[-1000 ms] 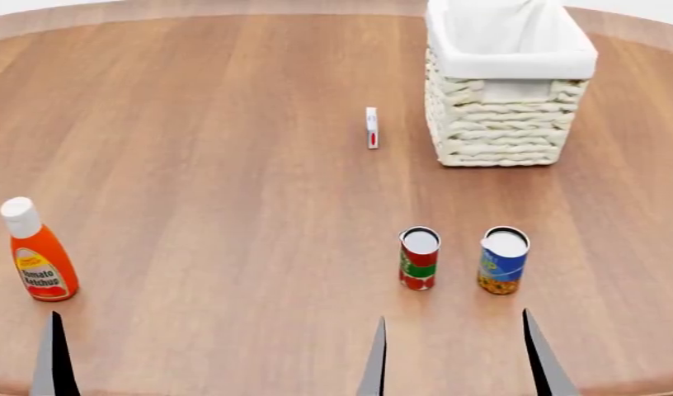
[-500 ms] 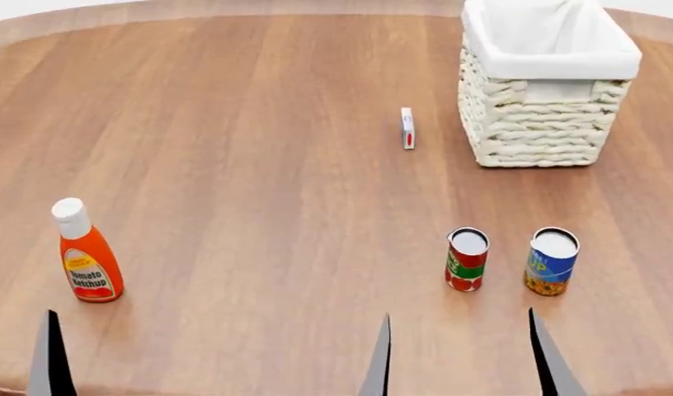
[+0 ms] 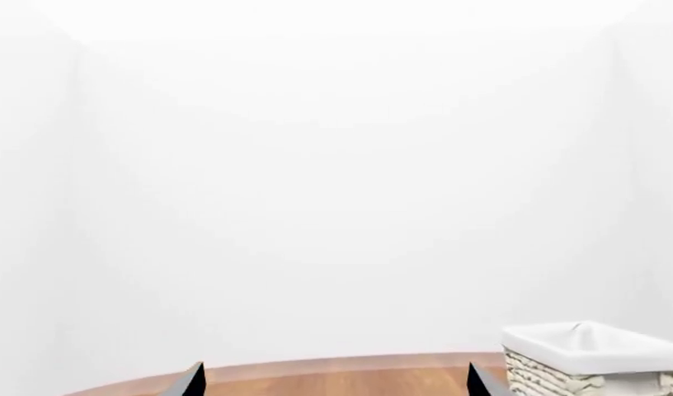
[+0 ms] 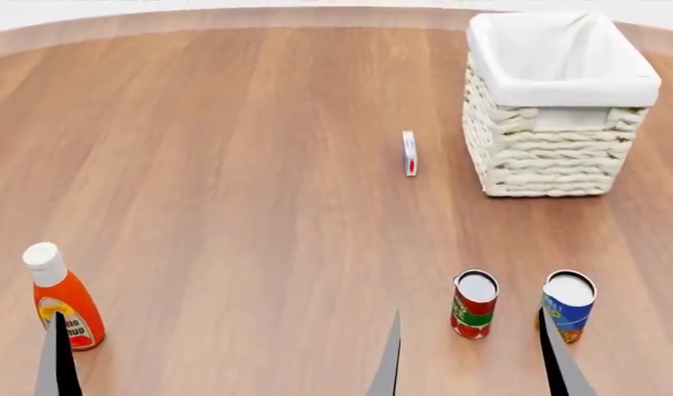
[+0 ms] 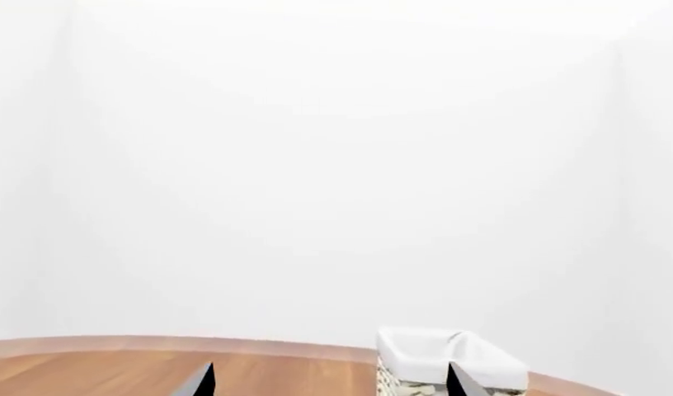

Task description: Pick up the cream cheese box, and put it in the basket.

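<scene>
The cream cheese box (image 4: 409,153) stands on edge on the wooden table, just left of the basket (image 4: 557,157), apart from it. The basket also shows in the left wrist view (image 3: 595,359) and in the right wrist view (image 5: 447,363). My right gripper (image 4: 471,371) is open and empty at the near edge, far short of the box, with its fingertips either side of the red-and-green can (image 4: 474,304). My left gripper (image 3: 336,388) is open and empty. Only one of its fingertips (image 4: 56,363) shows in the head view, beside the ketchup bottle (image 4: 62,301).
A blue-and-yellow can (image 4: 567,305) stands right of the red-and-green can, partly behind my right fingertip. The round wooden table (image 4: 227,165) stretches back to its far rim. Both wrist views show mostly white wall.
The head view has shifted: the objects first slid right, then down in the picture, so they sit closer to the bottom edge. The fingertips stay at the bottom edge, open.
</scene>
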Controlling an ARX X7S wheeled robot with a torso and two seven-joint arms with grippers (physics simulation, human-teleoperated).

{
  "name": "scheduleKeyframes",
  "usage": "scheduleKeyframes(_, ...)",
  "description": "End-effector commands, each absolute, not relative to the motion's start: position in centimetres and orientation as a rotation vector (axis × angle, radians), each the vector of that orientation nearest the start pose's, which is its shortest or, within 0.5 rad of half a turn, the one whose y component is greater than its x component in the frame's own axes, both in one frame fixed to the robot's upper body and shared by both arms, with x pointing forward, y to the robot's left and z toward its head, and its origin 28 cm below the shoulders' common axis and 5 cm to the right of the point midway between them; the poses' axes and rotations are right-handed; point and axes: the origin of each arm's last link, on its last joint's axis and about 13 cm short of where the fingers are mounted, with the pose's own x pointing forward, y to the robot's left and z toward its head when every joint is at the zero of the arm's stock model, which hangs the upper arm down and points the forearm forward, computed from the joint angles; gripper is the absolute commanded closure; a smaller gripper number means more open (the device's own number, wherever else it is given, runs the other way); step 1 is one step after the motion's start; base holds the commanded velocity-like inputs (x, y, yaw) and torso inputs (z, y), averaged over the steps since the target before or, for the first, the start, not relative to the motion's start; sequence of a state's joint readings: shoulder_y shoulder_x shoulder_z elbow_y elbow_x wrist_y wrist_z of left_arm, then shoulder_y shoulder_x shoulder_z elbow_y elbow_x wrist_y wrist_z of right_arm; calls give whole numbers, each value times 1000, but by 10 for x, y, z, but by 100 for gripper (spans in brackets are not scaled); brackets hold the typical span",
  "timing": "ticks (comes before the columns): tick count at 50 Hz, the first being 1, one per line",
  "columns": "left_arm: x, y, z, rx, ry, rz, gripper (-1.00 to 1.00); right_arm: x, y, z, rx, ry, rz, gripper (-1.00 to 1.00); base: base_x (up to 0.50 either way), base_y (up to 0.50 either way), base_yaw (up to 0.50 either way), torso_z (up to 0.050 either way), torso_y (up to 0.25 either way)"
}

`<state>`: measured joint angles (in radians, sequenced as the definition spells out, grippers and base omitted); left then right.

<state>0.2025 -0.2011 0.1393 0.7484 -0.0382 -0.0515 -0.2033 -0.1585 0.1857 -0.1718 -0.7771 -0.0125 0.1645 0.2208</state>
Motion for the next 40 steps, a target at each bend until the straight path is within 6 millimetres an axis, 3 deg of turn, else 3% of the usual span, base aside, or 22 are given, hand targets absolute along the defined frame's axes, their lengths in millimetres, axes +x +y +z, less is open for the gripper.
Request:
scheduleKeyframes(1,153,204,122,37,-479,-26,-100,156,-89,130,-72,-443,11,-100,402,0,0,0,0)
scheduleKeyframes(12,155,204,119,36,-476,-29,-100,157,-88,130,-71,-441,12,-100,406,0,0,0,0)
scheduleKeyframes(24,149,203,129,36,-473,-30,-100,157,-88,130,-67,-440,15,-100,407,0,0,0,0)
scheduleKeyframes(40,154,204,121,36,-473,-30,-100,156,-88,130,-65,-440,15,-100,406,0,0,0,0)
